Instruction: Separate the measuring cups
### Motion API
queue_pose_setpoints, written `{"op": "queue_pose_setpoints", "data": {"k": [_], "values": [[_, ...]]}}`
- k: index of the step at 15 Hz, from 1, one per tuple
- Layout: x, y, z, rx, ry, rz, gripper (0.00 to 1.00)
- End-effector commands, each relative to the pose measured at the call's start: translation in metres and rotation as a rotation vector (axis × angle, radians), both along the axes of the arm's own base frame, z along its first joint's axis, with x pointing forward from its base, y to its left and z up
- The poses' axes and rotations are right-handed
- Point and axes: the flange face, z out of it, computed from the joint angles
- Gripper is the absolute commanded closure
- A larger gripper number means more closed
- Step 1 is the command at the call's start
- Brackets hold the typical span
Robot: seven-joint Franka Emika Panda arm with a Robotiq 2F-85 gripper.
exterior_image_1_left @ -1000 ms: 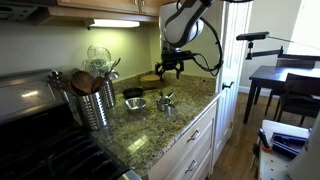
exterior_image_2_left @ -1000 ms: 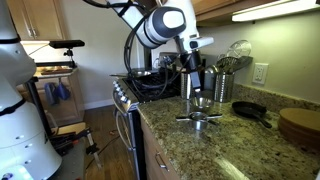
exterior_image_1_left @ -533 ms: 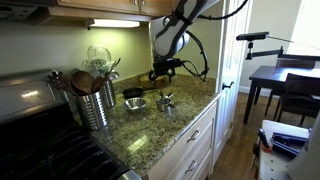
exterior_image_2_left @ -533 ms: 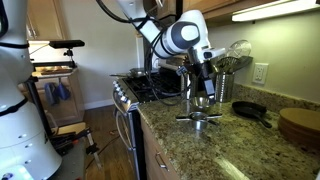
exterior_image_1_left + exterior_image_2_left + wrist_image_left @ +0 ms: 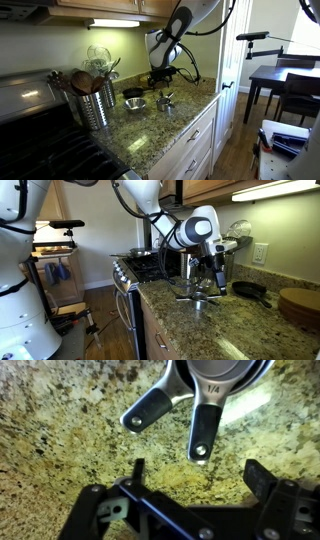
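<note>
The open tool (image 5: 197, 470) hovers above the cups (image 5: 215, 378), apparently nested near the counter's (image 5: 60, 420) front edge; closing across the splayed handles (image 5: 203, 430) could catch both; a glancing pinch could skid them off.

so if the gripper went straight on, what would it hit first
Likely the granite counter just short of the measuring cups, by their handles; depth is unclear, so the gripper might clip one.

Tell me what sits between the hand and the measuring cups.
Only bare granite counter; the wrist view shows the open hand just short of the measuring cups, their handles pointing toward it.
</note>
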Motion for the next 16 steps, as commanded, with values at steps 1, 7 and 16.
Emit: {"op": "queue_pose_setpoints", "data": {"k": [1,7,16], "values": [[0.012,-0.008,-0.007,0.011,0.011,-0.048,0.04],[0.017,-0.01,-0.018,0.015,0.028,-0.076,0.2],[0.013,-0.004,-0.02,0.001,0.074,-0.081,0.86]]}}
